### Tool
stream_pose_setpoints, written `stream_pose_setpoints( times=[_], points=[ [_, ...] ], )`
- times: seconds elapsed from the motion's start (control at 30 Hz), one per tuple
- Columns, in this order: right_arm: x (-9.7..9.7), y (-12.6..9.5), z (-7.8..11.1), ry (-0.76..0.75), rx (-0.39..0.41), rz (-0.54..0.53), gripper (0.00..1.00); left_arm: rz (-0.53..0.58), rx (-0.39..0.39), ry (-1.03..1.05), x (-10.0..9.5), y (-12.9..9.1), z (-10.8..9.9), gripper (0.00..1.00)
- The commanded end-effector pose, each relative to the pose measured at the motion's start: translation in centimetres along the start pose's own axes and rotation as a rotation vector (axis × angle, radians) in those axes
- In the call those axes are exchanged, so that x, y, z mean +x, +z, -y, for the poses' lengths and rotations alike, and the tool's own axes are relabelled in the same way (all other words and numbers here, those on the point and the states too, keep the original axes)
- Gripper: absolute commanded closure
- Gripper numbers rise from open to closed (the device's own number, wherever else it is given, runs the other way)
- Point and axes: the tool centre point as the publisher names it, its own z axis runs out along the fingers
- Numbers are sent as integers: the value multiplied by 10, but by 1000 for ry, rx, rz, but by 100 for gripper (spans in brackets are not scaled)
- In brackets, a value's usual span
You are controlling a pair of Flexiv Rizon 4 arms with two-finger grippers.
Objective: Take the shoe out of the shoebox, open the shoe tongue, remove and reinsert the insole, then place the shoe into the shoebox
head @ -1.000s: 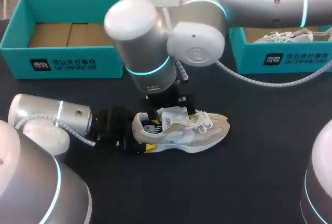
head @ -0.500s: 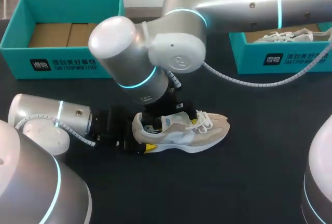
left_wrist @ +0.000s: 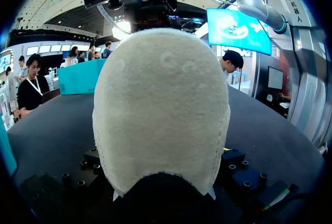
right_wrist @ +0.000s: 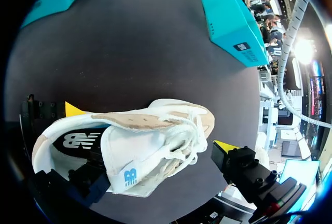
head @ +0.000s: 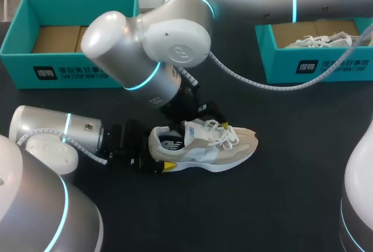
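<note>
In the middle of the black table (head: pixel 280 205), outside the teal cardboard shoebox (head: pixel 76 72), the beige-and-white laced sneaker (head: pixel 204 147) stands upright. The left gripper (head: pixel 157 160) clamps its heel, probably to steady it. The right gripper (head: pixel 195 121) hangs wide open above the white tongue (right_wrist: pixel 137 154), holding nothing.

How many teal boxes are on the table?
2. The left shoebox sits at the table's far left, only cardboard showing inside; the right shoebox at the far right holds a pale shoe. The right arm could hide more.

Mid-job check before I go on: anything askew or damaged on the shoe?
Nothing stands out. The shoe sits upright on the table, heel in the left gripper; its tongue is pulled open, undamaged.
</note>
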Motion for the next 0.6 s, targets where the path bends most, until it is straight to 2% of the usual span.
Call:
stream_pose_setpoints(
  times=[0.03,0.1,0.13,0.17,0.23,0.47,0.6],
  points=[
    [-9,-5,5,890,-3,0,55,1,-1,0,0,3,-4,100],
    [-9,-9,7,892,0,0,69,1,-1,0,0,3,-4,100],
    [-12,-8,6,891,3,-6,85,1,-1,0,0,3,-4,100],
    [-16,-4,4,880,5,-12,85,1,-1,0,0,3,-4,100],
    [-18,-2,3,868,8,-12,100,1,-1,0,0,3,-4,100],
    [-7,-2,-1,815,45,-103,100,1,-1,0,0,3,-4,100],
    [-11,3,-1,788,60,-122,100,1,-1,0,0,3,-4,100]
  ],
)
